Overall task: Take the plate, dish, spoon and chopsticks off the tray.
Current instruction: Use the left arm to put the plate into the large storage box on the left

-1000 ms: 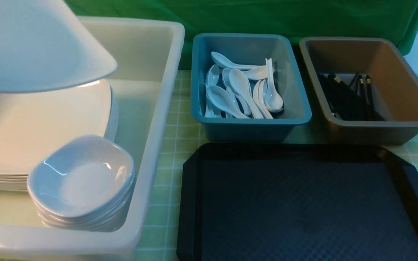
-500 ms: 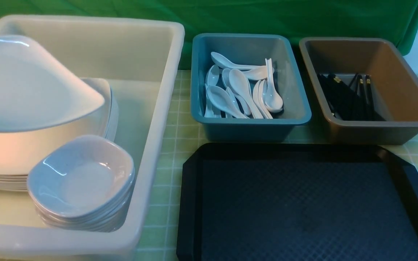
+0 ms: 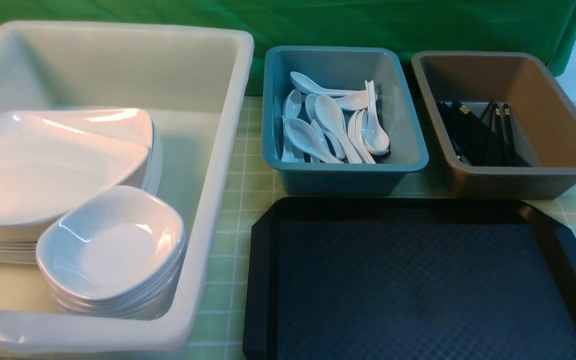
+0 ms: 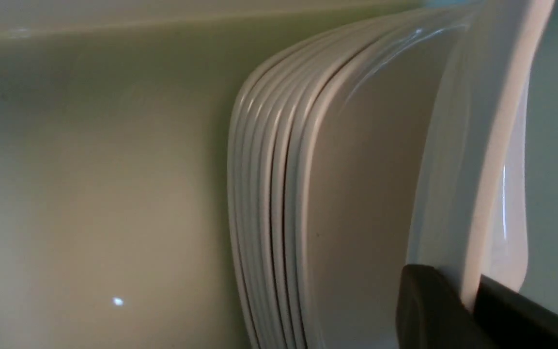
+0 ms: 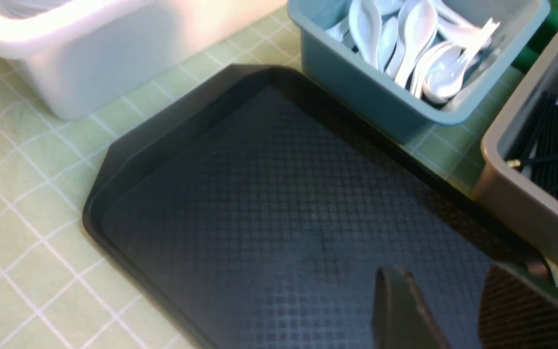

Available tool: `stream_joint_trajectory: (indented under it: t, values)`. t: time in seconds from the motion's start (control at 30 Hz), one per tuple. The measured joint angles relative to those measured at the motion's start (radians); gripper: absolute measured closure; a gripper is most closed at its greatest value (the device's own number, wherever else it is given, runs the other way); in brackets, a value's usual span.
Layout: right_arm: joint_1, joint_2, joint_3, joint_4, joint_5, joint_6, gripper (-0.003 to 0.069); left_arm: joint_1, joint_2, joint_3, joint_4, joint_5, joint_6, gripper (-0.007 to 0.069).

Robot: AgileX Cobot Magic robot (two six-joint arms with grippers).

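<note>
Plate [image 3: 43, 165] sits atop the stack of plates [image 4: 269, 203] inside the big white bin [image 3: 218, 165] on my left, tilted rather than flat, its near edge beside the stack of small bowls [image 3: 110, 250]; in my left wrist view my left claw [image 4: 470, 303] is clamped on its rim, one dark finger [image 4: 429, 310] on either face of the white edge, and the plate leans clear of the stack along most of its side; from the front I cannot see that claw at all. Tray [image 3: 418, 280] lies in front of me on the green checked cloth [image 3: 238, 200], its diamond floor bare; my right claw [image 5: 453, 310] hangs over the tray's near right part, jaws standing apart with nothing between them, only the textured floor showing through the gap. Spoons [image 3: 335, 127] are heaped in the teal tub [image 3: 343, 170] just behind the tray, handles crossing every way, and I cannot tell which one is the task's own; chopsticks [image 3: 478, 132] lie bundled in the brown tub [image 3: 543, 175] to the right of the teal one, gold bands catching the light. Both tubs stand near the tray's far rim; whether they touch it I cannot tell.
</note>
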Motion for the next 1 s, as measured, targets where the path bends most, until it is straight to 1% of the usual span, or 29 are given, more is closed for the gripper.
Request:
stream_joint_trajectory:
  t: [0.17, 0.43, 0.57, 0.6, 0.63, 0.73, 0.77, 0.8, 0.87, 0.9, 0.93, 1.0]
  values:
    - [0.000, 0.000, 0.000, 0.000, -0.010, 0.000, 0.0419, -0.001, -0.008, 0.012, -0.027, -0.017, 0.004, 0.0615]
    - [0.000, 0.000, 0.000, 0.000, -0.012, 0.000, 0.0419, -0.001, -0.012, 0.015, -0.043, -0.009, 0.048, 0.0608]
    - [0.000, 0.000, 0.000, 0.000, -0.012, 0.000, 0.0419, -0.001, -0.012, 0.015, -0.048, -0.002, 0.093, 0.0575]
    - [0.000, 0.000, 0.000, 0.000, -0.012, 0.000, 0.0419, 0.000, -0.013, 0.015, -0.050, -0.001, 0.118, 0.0552]
    - [0.000, 0.000, 0.000, 0.000, -0.012, 0.000, 0.0419, 0.000, -0.013, 0.015, -0.050, 0.000, 0.121, 0.0547]
    - [0.000, 0.000, 0.000, 0.000, -0.013, 0.000, 0.0419, 0.000, -0.013, 0.015, -0.055, 0.028, 0.183, 0.0465]
    - [0.000, 0.000, 0.000, 0.000, -0.014, 0.000, 0.0419, 0.000, -0.013, 0.015, -0.056, 0.033, 0.193, 0.0453]
    - [0.000, 0.000, 0.000, 0.000, -0.014, 0.000, 0.0419, 0.000, -0.013, 0.015, -0.057, 0.050, 0.230, 0.0403]
    - [0.000, 0.000, 0.000, 0.000, -0.015, 0.000, 0.0419, 0.000, -0.013, 0.014, -0.061, 0.069, 0.268, 0.0347]
    - [0.000, 0.000, 0.000, 0.000, -0.015, 0.000, 0.0419, 0.000, -0.013, 0.014, -0.061, 0.072, 0.272, 0.0340]
    - [0.000, 0.000, 0.000, 0.000, -0.015, 0.000, 0.0419, 0.000, -0.013, 0.010, -0.061, 0.100, 0.300, 0.0281]
    - [0.000, 0.000, 0.000, 0.000, -0.015, 0.000, 0.0419, 0.000, -0.013, 0.002, -0.053, 0.125, 0.313, 0.0241]
